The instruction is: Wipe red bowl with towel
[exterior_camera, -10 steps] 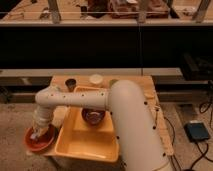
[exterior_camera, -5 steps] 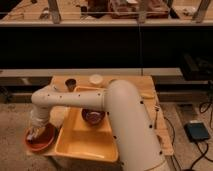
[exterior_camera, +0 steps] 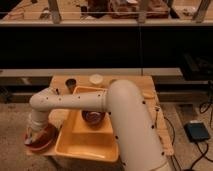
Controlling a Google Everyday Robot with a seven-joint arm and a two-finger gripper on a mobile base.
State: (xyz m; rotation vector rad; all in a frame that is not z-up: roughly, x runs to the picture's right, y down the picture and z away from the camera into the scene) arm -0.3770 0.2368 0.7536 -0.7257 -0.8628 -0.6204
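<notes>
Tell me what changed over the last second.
The claw, down at the red bowl, edged slightly toward the picture's left, the arm's elbow with it. Nothing visibly taken or let go. The yellow tray, the dark bowl in it and the dark cup behind stayed put.

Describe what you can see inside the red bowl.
The claw reaches down into the red bowl, with something pale, probably the towel, beneath it. The arm covers most of the bowl's floor.

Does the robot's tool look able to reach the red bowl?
Probably yes. The tool sits right at the red bowl, with nothing between them; the yellow tray lies beside it, out of the way.
</notes>
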